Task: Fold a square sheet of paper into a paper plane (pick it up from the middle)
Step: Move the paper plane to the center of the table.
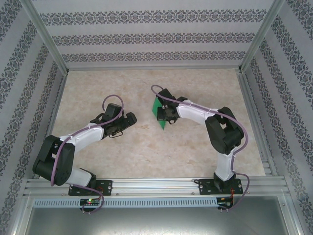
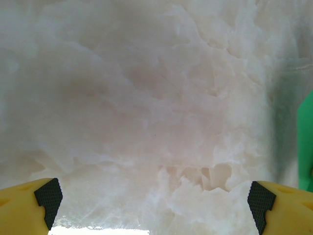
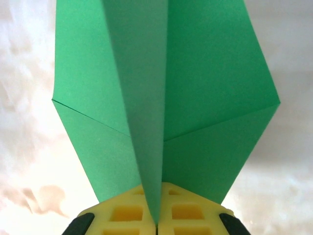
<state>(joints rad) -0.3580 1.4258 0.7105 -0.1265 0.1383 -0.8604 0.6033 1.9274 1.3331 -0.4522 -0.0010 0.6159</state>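
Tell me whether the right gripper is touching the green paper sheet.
Touching. The right wrist view shows the right gripper shut on the green paper sheet, its central fold pinched between the jaws.

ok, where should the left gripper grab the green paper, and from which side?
Likely an outer flap of the green paper, coming in from the side of the open left gripper. The right gripper is shut on the centre crease, and both flaps splay free.
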